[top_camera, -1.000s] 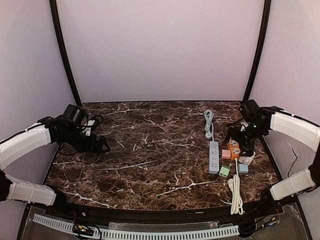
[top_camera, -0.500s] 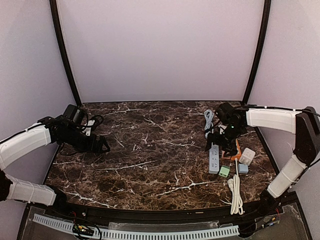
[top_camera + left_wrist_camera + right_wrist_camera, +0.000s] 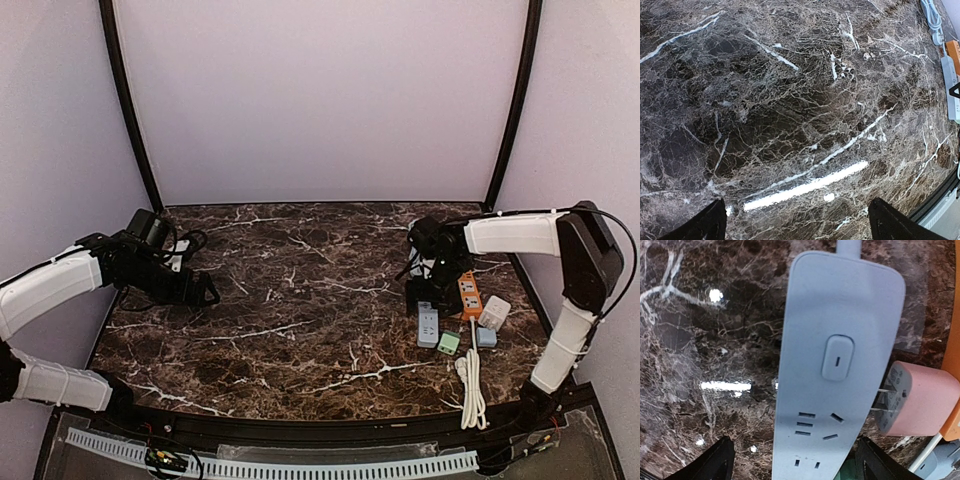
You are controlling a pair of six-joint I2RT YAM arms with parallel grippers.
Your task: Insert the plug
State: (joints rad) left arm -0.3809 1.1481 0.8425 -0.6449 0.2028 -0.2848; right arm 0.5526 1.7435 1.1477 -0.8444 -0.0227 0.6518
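Observation:
A pale blue-grey power strip point(image 3: 427, 327) lies at the table's right; the right wrist view shows its switch and sockets point(image 3: 840, 365). A pink plug point(image 3: 920, 402) lies against its right side, prongs pointing at the strip's edge. My right gripper point(image 3: 420, 297) is open and empty just above the strip's far end, its fingertips point(image 3: 715, 460) on either side of the strip point(image 3: 795, 465). My left gripper point(image 3: 200, 292) is open and empty over bare marble at the far left point(image 3: 795, 220).
An orange power strip point(image 3: 467, 296), a white adapter point(image 3: 494, 312), a green plug point(image 3: 448, 343) and a blue-grey plug point(image 3: 486, 337) crowd the strip's right side. A white cable point(image 3: 472, 385) runs to the front edge. The strip's coiled cord point(image 3: 417, 240) lies behind it.
My right arm has swung left from over the orange strip to above the blue-grey strip's far end. The left arm has not moved.

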